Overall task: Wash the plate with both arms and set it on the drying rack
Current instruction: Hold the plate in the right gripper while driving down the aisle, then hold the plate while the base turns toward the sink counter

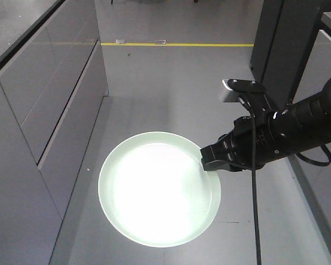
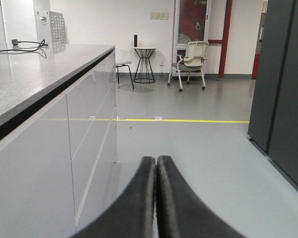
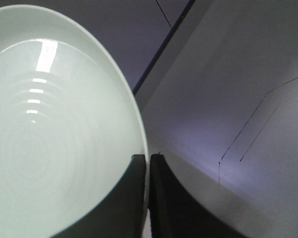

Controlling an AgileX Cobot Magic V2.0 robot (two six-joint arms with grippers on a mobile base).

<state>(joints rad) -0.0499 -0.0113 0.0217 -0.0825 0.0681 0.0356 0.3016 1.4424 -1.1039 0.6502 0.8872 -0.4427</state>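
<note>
I see my right gripper clamped on the right-hand rim of the plate, holding it above the grey floor with its hollow side toward the camera. The plate's middle glares white. Pale drawers run along the left. A yellow line crosses the floor far ahead, and a dark cabinet stands at the right.

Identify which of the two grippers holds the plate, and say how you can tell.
The right gripper: it is clamped on the rim of the pale green plate. The left gripper is shut on nothing, with only floor ahead of it.
</note>
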